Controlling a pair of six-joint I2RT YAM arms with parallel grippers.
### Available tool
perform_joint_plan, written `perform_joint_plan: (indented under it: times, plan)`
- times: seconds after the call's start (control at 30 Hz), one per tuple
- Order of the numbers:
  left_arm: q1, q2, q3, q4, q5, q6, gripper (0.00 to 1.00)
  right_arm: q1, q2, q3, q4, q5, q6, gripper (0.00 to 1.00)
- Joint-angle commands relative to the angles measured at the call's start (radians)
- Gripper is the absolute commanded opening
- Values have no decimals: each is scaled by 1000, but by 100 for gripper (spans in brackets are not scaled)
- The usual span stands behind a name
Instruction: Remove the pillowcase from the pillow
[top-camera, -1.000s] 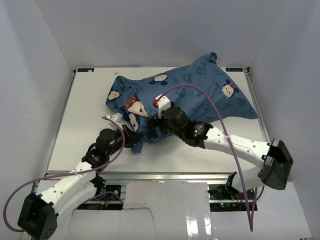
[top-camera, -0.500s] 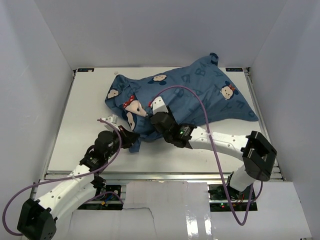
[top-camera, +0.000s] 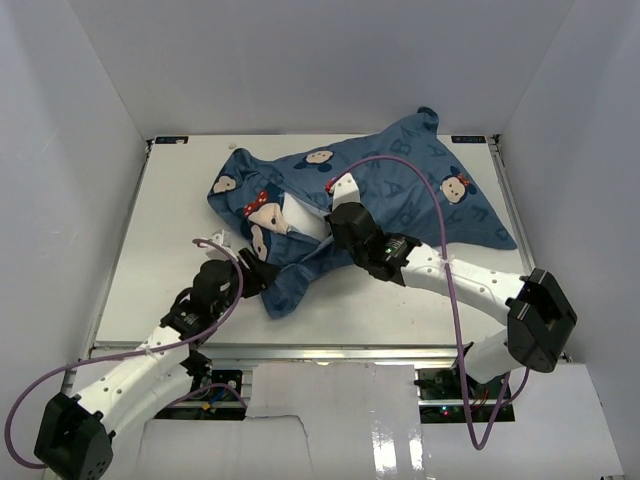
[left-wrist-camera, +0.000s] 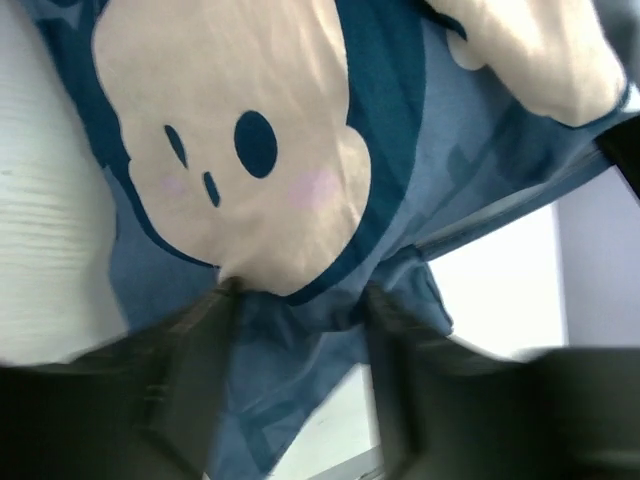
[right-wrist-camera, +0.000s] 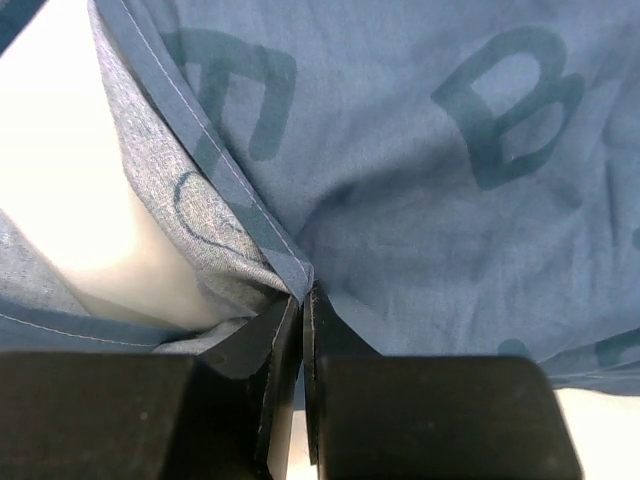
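Note:
The blue pillowcase (top-camera: 410, 195), printed with mouse faces and letters, lies across the back of the table. At its open left end a patch of the white pillow (top-camera: 300, 214) shows. My right gripper (top-camera: 337, 224) is shut on the pillowcase's stitched hem (right-wrist-camera: 262, 232), pinched at the fingertips (right-wrist-camera: 302, 292), with the pillow (right-wrist-camera: 80, 200) just to its left. My left gripper (top-camera: 262, 276) sits at the case's hanging front corner. Its fingers (left-wrist-camera: 300, 300) stand apart and blurred, and loose blue cloth (left-wrist-camera: 290, 340) hangs between them without being pinched.
White walls close the table (top-camera: 160, 250) in on the left, back and right. A purple cable (top-camera: 420, 170) loops from the right arm over the pillowcase. Another purple cable (top-camera: 225, 300) arcs off the left arm near the table's front edge.
The right gripper has shut on the pillowcase hem and pulled back to the right, baring more pillow. The left gripper has opened and let go of the front corner.

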Motion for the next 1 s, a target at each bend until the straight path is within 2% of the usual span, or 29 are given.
perform_joint_plan:
  times: [0.0, 0.07, 0.13, 0.2, 0.27, 0.3, 0.43, 0.53, 0.67, 0.83, 0.93, 0.97]
  plan:
    - [7, 27, 128, -117, -11, 67, 69, -18, -45, -40, 68, -41, 46, 8]
    - [7, 47, 269, -161, -5, 90, 78, -14, -58, -72, 129, -109, 67, 8]
    - [7, 87, 401, -221, -5, 85, 80, -3, -59, -80, 142, -123, 84, 8]
    - [6, 124, 457, -240, 7, 45, 80, 3, -50, -78, 145, -121, 95, 8]
    - [6, 151, 480, -200, 30, 10, 81, 6, -51, -86, 159, -123, 101, 8]
    - [-2, 173, 486, -197, 41, -1, 87, 8, -51, -89, 165, -126, 104, 8]
    - [-10, 331, 498, -197, 23, -14, 93, 19, -62, -103, 183, -130, 113, 8]
    - [-14, 386, 494, -189, 38, -16, 96, 23, -70, -104, 177, -118, 107, 8]
    - [-17, 438, 500, -235, -29, -30, 98, 25, -82, -114, 175, -104, 98, 8]
    - [-25, 483, 523, -289, -57, -34, 89, 28, -94, -114, 177, -137, 107, 8]
    - [-30, 481, 512, -321, -71, -30, 77, 29, -93, -105, 168, -138, 109, 8]
    - [-30, 469, 505, -322, -77, -22, 66, 29, -94, -103, 166, -132, 109, 8]
